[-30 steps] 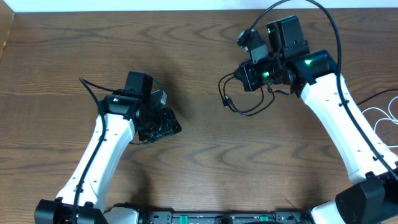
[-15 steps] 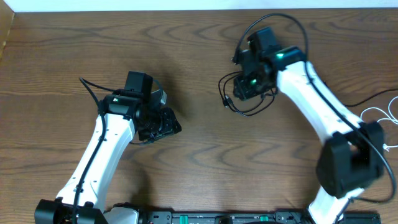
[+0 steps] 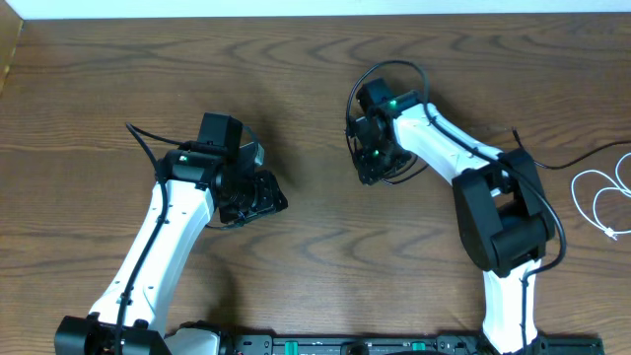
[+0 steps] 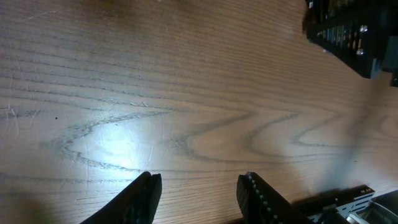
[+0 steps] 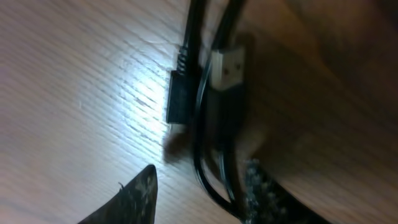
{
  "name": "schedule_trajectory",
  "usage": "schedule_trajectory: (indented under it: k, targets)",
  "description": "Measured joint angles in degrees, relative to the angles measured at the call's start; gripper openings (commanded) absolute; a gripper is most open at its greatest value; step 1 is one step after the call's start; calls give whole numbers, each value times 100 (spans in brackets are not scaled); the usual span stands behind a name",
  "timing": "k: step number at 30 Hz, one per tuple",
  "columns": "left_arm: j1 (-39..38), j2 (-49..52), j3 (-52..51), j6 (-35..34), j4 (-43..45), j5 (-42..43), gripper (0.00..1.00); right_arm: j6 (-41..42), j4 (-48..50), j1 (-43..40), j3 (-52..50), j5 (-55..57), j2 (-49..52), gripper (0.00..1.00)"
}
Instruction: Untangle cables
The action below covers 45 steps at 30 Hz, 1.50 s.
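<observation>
The black cable (image 3: 386, 181) lies in a loose coil on the wooden table right of centre, and my right gripper (image 3: 367, 158) is low over it. In the right wrist view its two plug ends (image 5: 177, 99) lie side by side on the wood. A loop of the black cable (image 5: 208, 180) runs between the fingers, close to the right fingertip (image 5: 258, 186). The right gripper (image 5: 200, 171) is open. The white cable (image 3: 595, 192) lies apart at the table's right edge. My left gripper (image 3: 266, 194) is open over bare wood with nothing between its fingers (image 4: 146, 193).
The right arm's own thicker black wire (image 3: 394, 67) arcs above its wrist. A pale wall edge (image 3: 197, 8) runs along the back of the table. The frame at the arms' base (image 3: 345, 345) lines the front edge.
The right arm has swung left and down over the black cable, and its jaws have gone from shut to open. The left arm has not moved.
</observation>
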Motion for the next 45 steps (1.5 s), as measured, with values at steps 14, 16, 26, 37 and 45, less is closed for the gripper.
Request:
schedule_trajectory:
  k: [14, 16, 26, 37, 45]
  targets:
    - [0, 0, 0, 0, 24, 0, 45, -61, -942, 140, 2, 343, 46, 1]
    - [0, 0, 0, 0, 39, 0, 45, -63, -984, 138, 2, 208, 46, 1]
    - [0, 0, 0, 0, 42, 0, 45, -404, -964, 103, 15, -1322, -649, 1]
    - [0, 0, 0, 0, 44, 0, 45, -339, 33, 9, 284, -1794, -2970, 1]
    - [0, 0, 0, -2, 431, 72, 45, -28, 184, 9, 289, -1871, -3292, 4]
